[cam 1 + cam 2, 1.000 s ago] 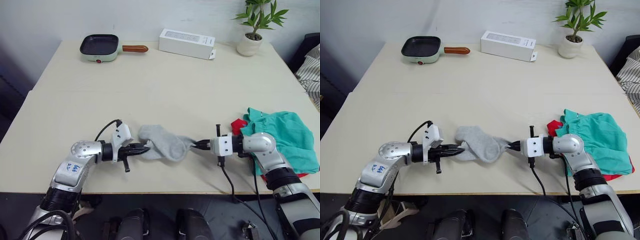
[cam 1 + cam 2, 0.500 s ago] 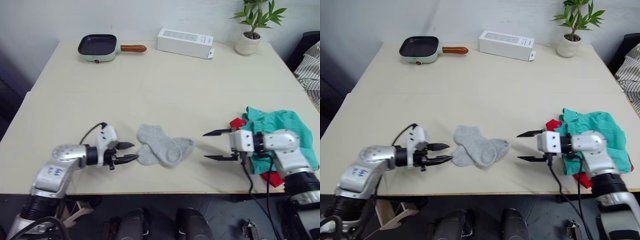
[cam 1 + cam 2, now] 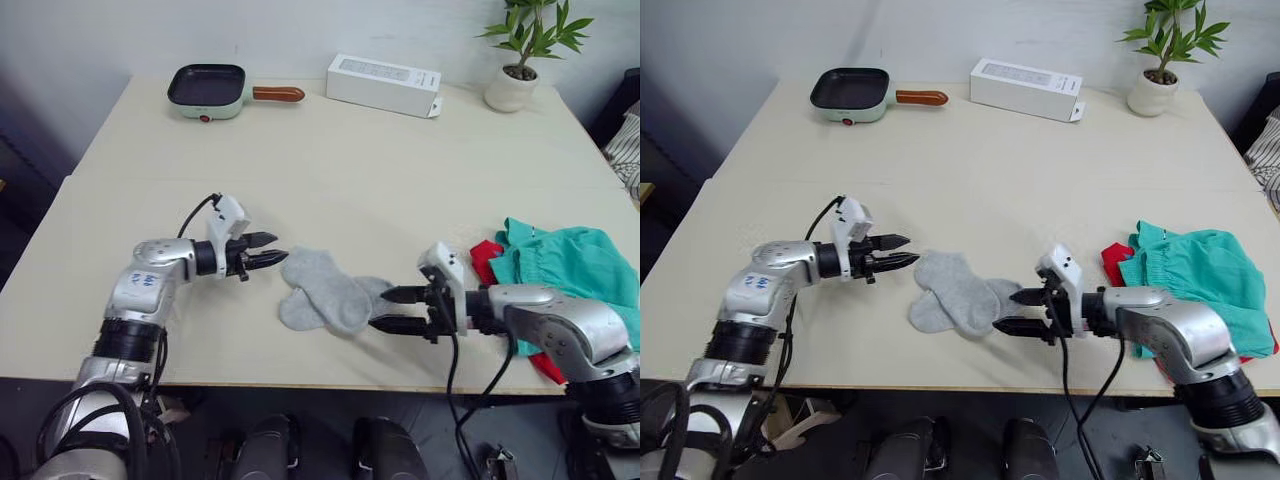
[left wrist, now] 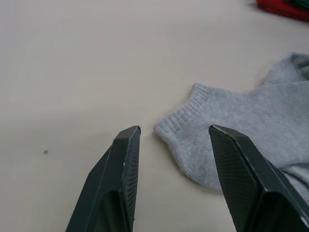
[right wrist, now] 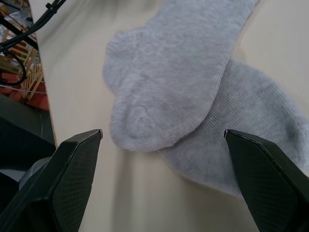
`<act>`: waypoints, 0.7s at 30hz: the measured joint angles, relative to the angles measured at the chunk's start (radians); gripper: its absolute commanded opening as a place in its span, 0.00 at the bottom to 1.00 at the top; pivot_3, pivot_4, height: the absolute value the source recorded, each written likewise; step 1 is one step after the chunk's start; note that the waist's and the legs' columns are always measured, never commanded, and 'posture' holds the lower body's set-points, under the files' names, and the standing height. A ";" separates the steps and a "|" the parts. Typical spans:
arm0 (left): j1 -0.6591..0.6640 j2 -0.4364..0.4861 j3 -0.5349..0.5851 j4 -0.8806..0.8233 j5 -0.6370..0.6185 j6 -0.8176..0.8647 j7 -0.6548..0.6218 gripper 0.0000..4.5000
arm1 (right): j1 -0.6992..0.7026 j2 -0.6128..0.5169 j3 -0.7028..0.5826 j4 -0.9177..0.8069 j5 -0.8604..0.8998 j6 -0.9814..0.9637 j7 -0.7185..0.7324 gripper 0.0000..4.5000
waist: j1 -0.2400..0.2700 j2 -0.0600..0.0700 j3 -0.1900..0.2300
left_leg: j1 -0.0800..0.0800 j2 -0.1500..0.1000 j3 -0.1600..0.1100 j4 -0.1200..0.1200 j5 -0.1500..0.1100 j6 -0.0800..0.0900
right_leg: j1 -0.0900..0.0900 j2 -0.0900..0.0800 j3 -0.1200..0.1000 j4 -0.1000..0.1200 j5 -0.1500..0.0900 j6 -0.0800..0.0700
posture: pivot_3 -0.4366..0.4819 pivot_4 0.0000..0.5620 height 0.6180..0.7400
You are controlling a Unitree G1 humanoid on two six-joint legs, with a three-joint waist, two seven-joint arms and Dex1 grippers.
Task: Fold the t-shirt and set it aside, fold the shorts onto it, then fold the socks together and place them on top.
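Observation:
Two light grey socks (image 3: 325,290) lie overlapping on the table near its front edge, one across the other. My left gripper (image 3: 278,247) is open just left of them, and the left wrist view shows a sock cuff (image 4: 193,121) lying between its fingers, apart from both. My right gripper (image 3: 380,308) is open at the socks' right end, with the sock toes (image 5: 178,77) just ahead of it. The teal shorts (image 3: 570,265) lie in a heap at the right on the red t-shirt (image 3: 483,255), which shows only at the edges.
At the back of the table stand a green frying pan (image 3: 205,90), a long white box (image 3: 385,83) and a potted plant (image 3: 520,60). A striped cloth (image 3: 630,150) shows past the right edge. The front table edge (image 3: 300,378) is close to both arms.
Both grippers were shut on the ends of the socks; they have opened, let go and now stand open beside them. The socks have dropped onto the table. The camera has shifted.

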 measured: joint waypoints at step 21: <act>-0.110 -0.094 -0.048 0.281 0.135 -0.224 -0.060 0.48 | 0.005 0.064 0.001 -0.083 -0.021 0.054 -0.057 0.92 | -0.006 0.000 0.000 | -0.008 0.000 0.000 0.007 0.001 0.004 | -0.007 0.001 -0.001 0.003 0.001 0.002 | 0.48 0.27 1.00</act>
